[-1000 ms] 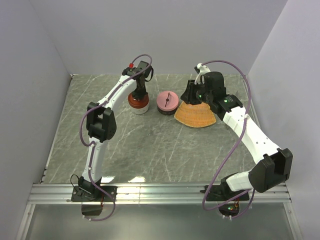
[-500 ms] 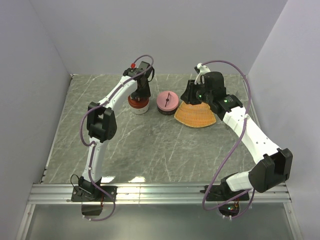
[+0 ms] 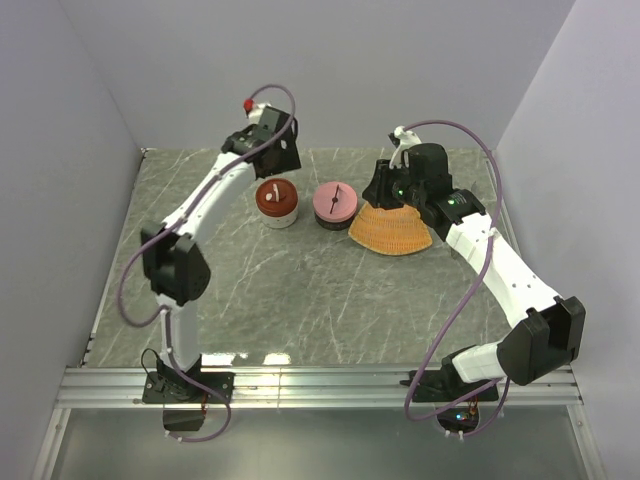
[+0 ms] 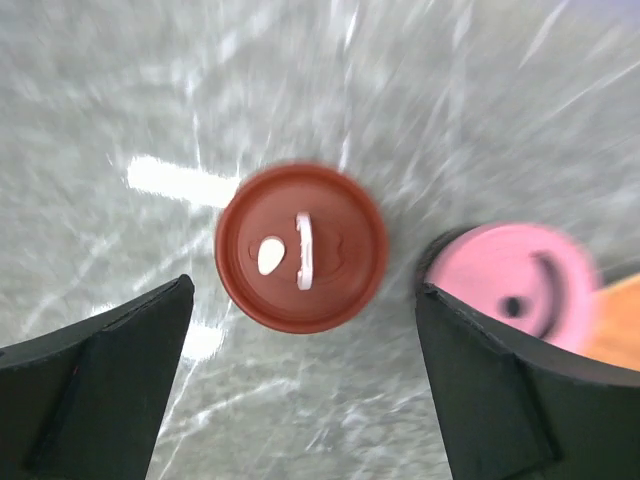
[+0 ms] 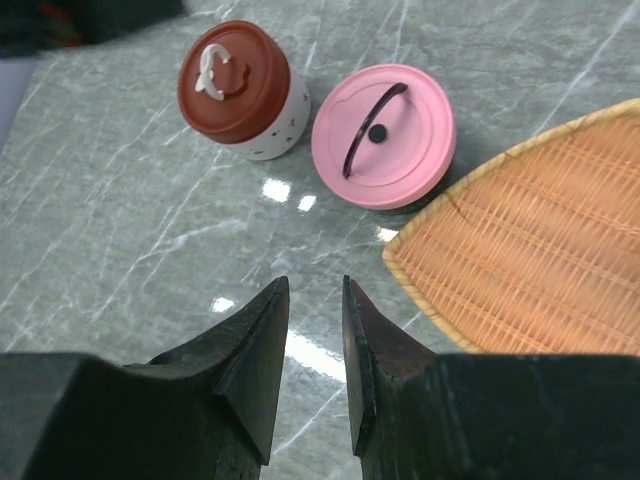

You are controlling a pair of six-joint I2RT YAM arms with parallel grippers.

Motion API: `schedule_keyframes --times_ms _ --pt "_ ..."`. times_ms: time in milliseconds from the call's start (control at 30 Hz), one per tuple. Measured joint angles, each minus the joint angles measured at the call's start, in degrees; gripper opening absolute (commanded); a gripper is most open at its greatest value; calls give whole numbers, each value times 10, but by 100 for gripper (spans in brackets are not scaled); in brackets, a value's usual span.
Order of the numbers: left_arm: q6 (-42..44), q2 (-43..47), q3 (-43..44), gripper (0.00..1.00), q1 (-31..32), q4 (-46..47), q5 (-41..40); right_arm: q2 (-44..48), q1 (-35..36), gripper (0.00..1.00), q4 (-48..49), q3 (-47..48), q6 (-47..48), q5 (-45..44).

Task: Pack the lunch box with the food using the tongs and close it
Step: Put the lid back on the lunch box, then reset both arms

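Left gripper [image 4: 305, 300] jaws wide apart, empty, above brown-lidded pot [image 4: 340, 270]. Lift straight up; keep clear of pink-lidded pot [image 4: 520, 290] beside. Right gripper [image 5: 313, 290] narrow gap, empty. Tongs unseen.

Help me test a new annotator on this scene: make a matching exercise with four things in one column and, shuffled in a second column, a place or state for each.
Things:
1. brown-lidded jar
2. pink-lidded jar
3. woven tray
4. left gripper

Places or states:
a. right end of the row
b. wide open, holding nothing
c. middle of the row
d. left end of the row

Pairs: 1-d, 2-c, 3-a, 4-b
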State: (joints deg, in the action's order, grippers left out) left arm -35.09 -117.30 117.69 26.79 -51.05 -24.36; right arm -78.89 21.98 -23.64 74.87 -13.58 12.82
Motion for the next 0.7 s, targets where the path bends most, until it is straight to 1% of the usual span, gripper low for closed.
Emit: schedule_keyframes --times_ms 100,167,267,367,467,567,700 --pt "2 78 -36 99 1 43 -16 0 0 36 -1 0 6 -20" --pt "6 138 -80 100 1 81 -23 0 -2 36 -2 0 10 -33" --pt "10 243 -173 99 1 145 -30 2 -18 37 -3 0 14 -49" --pt "11 358 -287 100 2 212 -45 10 -57 38 -4 0 15 -64" --pt "12 451 -377 100 0 247 -70 18 -94 39 -5 0 16 -82" --pt "9 508 -436 99 -5 254 -92 26 -119 39 -8 1 19 -103" --pt "5 549 -490 99 -13 252 -110 40 -132 40 -19 2 29 -132"
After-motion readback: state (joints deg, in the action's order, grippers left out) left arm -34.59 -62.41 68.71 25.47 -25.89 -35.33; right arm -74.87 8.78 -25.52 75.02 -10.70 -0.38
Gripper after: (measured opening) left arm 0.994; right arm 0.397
